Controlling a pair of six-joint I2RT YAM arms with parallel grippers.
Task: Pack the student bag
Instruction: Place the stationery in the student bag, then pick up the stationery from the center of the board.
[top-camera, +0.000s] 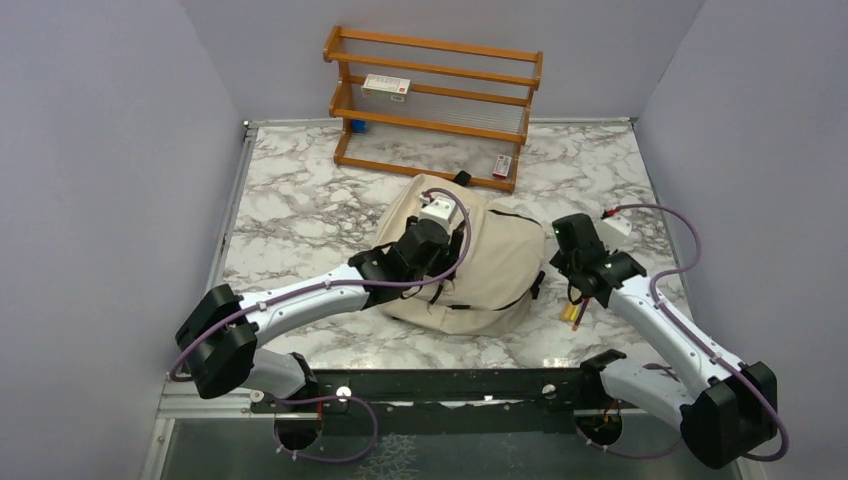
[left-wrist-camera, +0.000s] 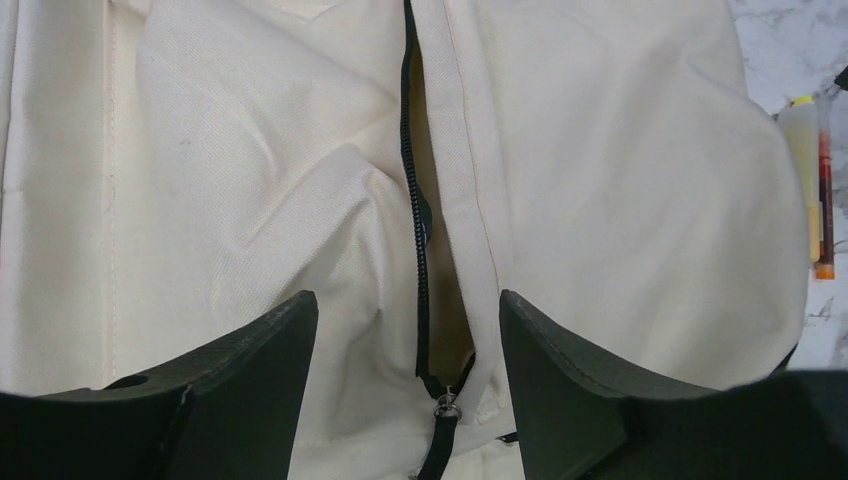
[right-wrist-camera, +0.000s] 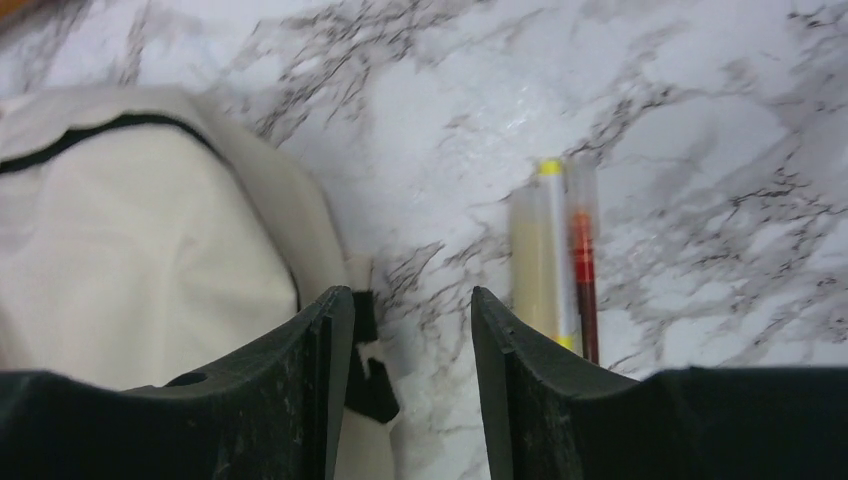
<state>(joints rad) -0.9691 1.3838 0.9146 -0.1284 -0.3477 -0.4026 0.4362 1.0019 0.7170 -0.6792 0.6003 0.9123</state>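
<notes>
**Q:** What is the setting?

**A:** Grey walls close in three sides of a white marbled desk (top-camera: 300, 210), with a wooden rack (top-camera: 435, 95) at its far edge. The student bag (top-camera: 490, 270), cream cloth with black trim, lies slumped at mid-desk between the two arms.

**Q:** How do the pincers stand?

**A:** The left pincer (left-wrist-camera: 405, 297) is directly above the bag, jaws apart and nothing clamped. The zip (left-wrist-camera: 412, 200) runs straight away from it along the midline between the jaws and is parted to a narrow slit. The zip pull (left-wrist-camera: 447, 405) sits at the near end, between the jaws and apparently free of both. The right pincer (right-wrist-camera: 412, 292) is also apart and empty, above bare marble just off the bag's right flank.

**Q:** Which relation governs the coming move?

**A:** Probably that of the right pincer to the three pens. Two yellow pens (right-wrist-camera: 540, 250) and a red pen (right-wrist-camera: 582, 260) lie side by side, touching, on the desk just to that pincer's right, with the bag to its left. In the wrist view their long axes run parallel to the jaw faces. A short sideways shift, with no turn of the wrist, should therefore set the jaws across the barrels. The right arm is plainly the nearer, since much of the bag's width lies between the pens and the left pincer. The slit looks too narrow to admit them as it stands.
</notes>
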